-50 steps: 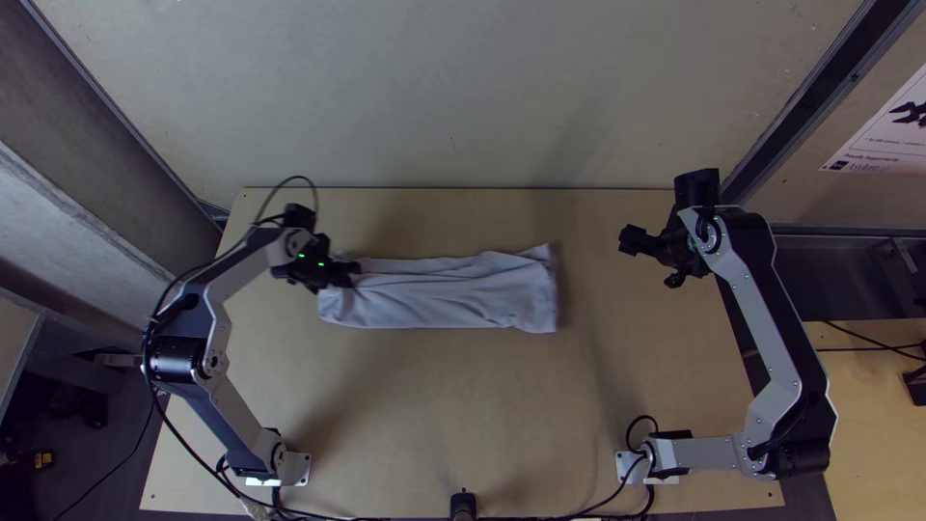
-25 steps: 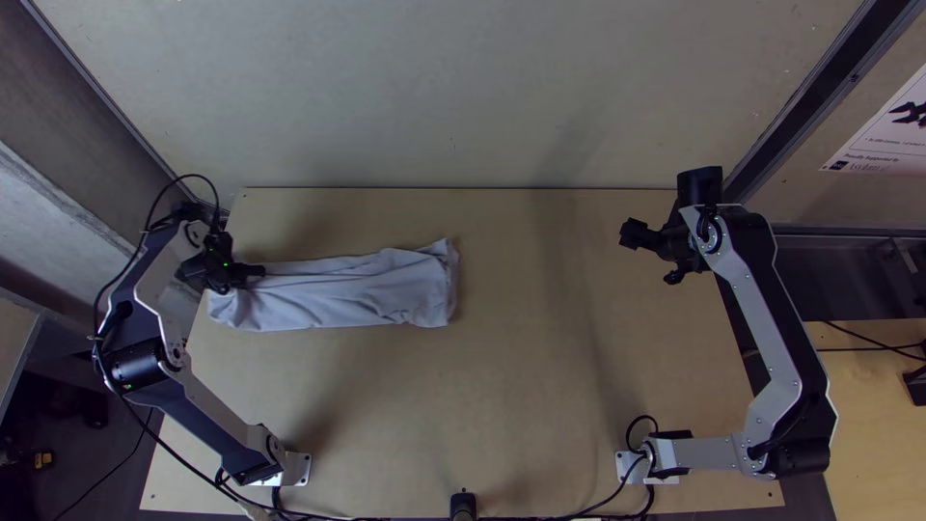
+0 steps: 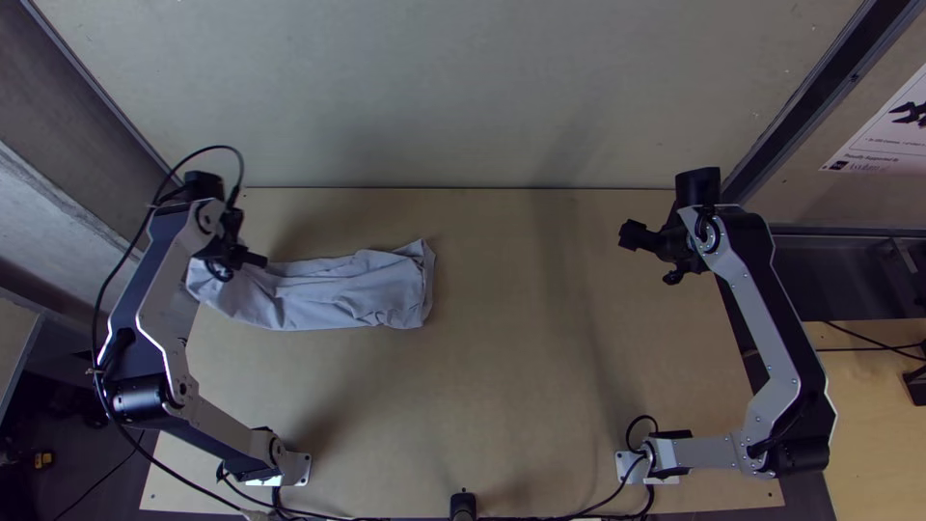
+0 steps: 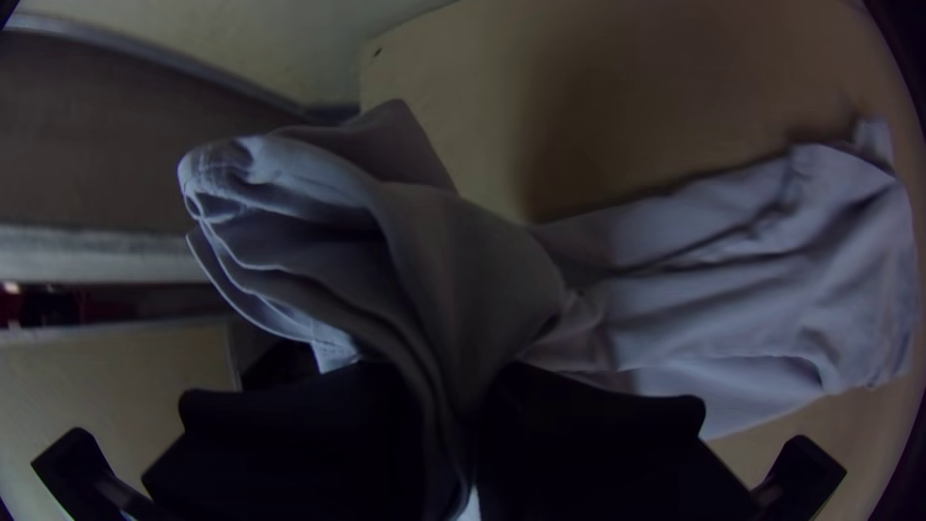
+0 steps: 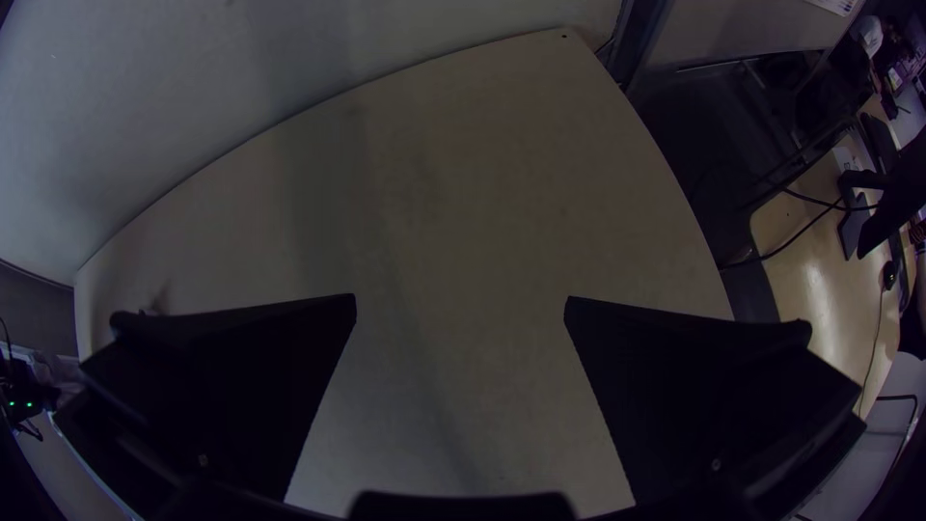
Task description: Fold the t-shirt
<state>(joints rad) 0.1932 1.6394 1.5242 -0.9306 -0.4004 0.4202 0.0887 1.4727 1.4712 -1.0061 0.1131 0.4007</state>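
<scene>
Fingers of left gripper (image 4: 444, 386) clamp t-shirt (image 3: 338, 294) near one end, by table's (image 3: 540, 405) left edge. Right gripper (image 5: 461, 297), fingers apart, above table. Likely light, floppy; pinch all layers.

**Silver-grey links, black joints**

The left arm (image 3: 229, 425) and right arm (image 3: 762, 323) pair silver-grey side plates with black joints, small screws dotting the metal. A black cable (image 3: 220, 148) loops along the left one; two green lights (image 5: 29, 404) glow there. The right claw (image 3: 646, 257) has wide, flat black fingers (image 5: 680, 386).
</scene>
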